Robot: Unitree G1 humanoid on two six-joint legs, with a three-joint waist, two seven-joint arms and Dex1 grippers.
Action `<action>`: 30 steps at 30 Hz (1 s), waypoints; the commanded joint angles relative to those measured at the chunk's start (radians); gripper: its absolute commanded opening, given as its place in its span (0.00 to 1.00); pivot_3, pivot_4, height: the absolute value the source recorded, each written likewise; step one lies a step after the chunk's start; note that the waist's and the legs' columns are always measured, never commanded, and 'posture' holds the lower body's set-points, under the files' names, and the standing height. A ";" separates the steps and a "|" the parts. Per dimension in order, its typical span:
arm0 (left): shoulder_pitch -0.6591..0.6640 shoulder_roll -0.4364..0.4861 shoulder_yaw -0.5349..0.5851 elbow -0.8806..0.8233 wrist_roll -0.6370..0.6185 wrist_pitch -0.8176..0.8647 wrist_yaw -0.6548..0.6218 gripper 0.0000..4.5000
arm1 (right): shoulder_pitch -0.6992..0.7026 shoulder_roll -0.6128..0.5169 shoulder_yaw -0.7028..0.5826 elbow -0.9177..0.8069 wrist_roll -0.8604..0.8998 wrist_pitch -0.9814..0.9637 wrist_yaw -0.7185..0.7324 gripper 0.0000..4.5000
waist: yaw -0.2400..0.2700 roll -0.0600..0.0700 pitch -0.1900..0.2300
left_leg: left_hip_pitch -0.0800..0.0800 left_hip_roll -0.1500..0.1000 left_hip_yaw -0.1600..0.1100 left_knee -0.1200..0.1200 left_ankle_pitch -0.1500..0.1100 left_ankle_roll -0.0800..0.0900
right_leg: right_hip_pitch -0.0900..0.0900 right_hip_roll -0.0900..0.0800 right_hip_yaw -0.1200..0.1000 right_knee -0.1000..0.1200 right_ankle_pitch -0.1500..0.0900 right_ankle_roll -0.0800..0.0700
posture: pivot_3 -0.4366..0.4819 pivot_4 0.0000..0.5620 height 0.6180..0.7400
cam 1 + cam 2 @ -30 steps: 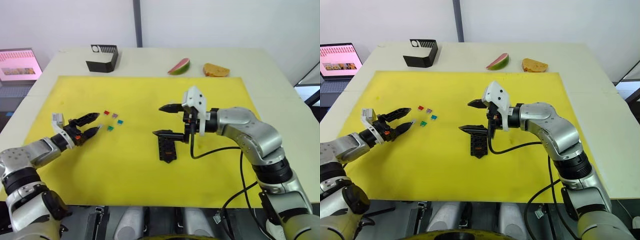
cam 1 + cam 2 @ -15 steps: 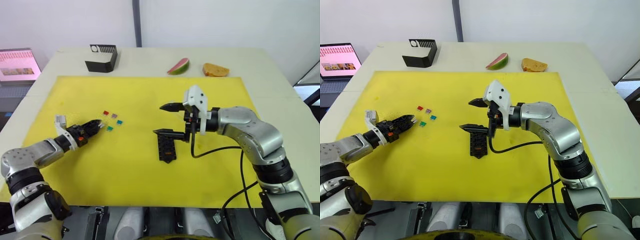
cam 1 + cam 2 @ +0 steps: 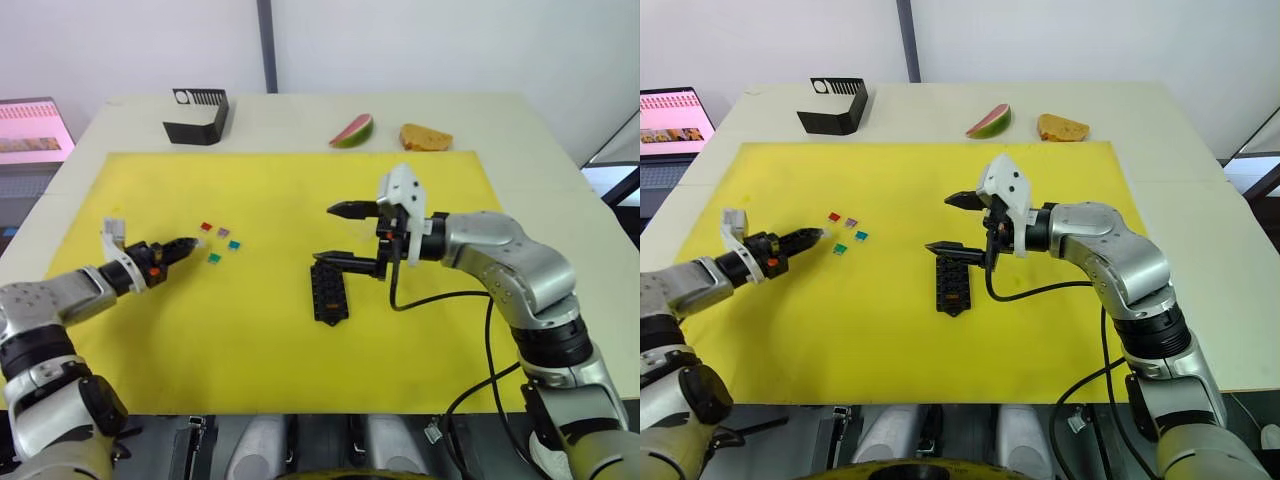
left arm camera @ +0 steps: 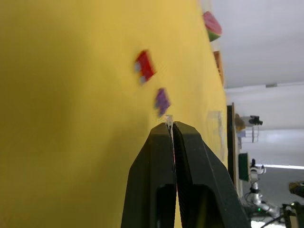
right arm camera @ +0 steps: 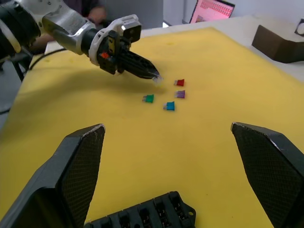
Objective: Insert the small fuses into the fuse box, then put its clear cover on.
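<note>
Fuses, tiny square plastic chips in red (image 3: 834, 215), purple (image 3: 851, 222), green (image 3: 840, 249) and teal (image 3: 861, 237), lay in a loose cluster on the left part of the yellow mat (image 3: 890, 330), well apart from the small black rectangular fuse box (image 3: 950, 284) with its two rows of slots. The box rested flat near the middle of the mat, its slots facing up, which I judged suited for pushing chips in from above.

The left gripper (image 3: 812, 236) hung low just beside the cluster, its two black fingers pressed together. A pale, greyish sliver showed at their very tip in the left wrist view, so they seemed to be clamped on one small grey fuse (image 4: 168, 118), though it was too tiny to be sure.

The right gripper (image 3: 953, 222) hovered over the far end of the fuse box with its fingers spread wide apart and nothing between them. I supposed it waited there to steady the box or to receive the chip.

A larger black angular box with a white vent (image 3: 833, 106), a watermelon slice (image 3: 988, 121) and a piece of bread (image 3: 1062, 127) stood at the far edge of the table, outside the work. A laptop screen (image 3: 675, 114) glowed pink at the far left; its writing could not be read, and I found no brand or label anywhere. I could not make out the clear cover.
</note>
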 commanded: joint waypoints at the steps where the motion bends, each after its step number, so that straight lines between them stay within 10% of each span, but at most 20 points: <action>1: -0.072 -0.027 0.059 -0.133 -0.131 0.066 0.023 0.01 | 0.000 0.052 -0.088 -0.042 0.116 0.078 -0.067 1.00 | 0.001 0.000 0.000 | -0.003 0.000 0.000 0.001 0.000 -0.001 | -0.002 0.000 0.000 0.000 0.000 0.000 | 0.48 0.27 1.00; 12: -0.142 -0.340 -0.035 -0.392 -0.457 0.026 0.304 0.01 | -0.046 0.242 -0.254 -0.003 0.326 0.222 -0.355 1.00 | -0.007 0.000 0.000 | -0.003 0.000 0.000 0.001 0.001 -0.001 | -0.002 0.001 0.000 0.000 0.000 0.000 | 0.48 0.27 1.00; 22: -0.110 -0.429 -0.199 -0.457 -0.691 -0.217 0.452 0.01 | -0.069 0.389 -0.345 0.018 0.524 0.261 -0.594 1.00 | -0.006 0.000 0.000 | -0.003 0.000 0.000 0.001 0.001 -0.001 | -0.003 0.002 0.000 0.000 0.000 0.000 | 0.48 0.27 1.00; 28: -0.082 -0.431 -0.300 -0.481 -0.768 -0.311 0.476 0.00 | -0.074 0.421 -0.359 0.012 0.633 0.252 -0.704 0.51 | -0.007 0.000 0.000 | -0.003 0.000 0.000 0.001 0.001 -0.001 | -0.002 0.002 0.000 0.000 0.000 0.000 | 0.48 0.27 1.00; 30: -0.077 -0.419 -0.323 -0.482 -0.783 -0.336 0.475 0.00 | -0.073 0.417 -0.353 0.013 0.657 0.251 -0.719 0.51 | -0.008 0.000 0.000 | -0.003 0.000 0.000 0.001 0.001 -0.001 | -0.002 0.003 0.000 0.000 0.000 0.000 | 0.48 0.27 1.00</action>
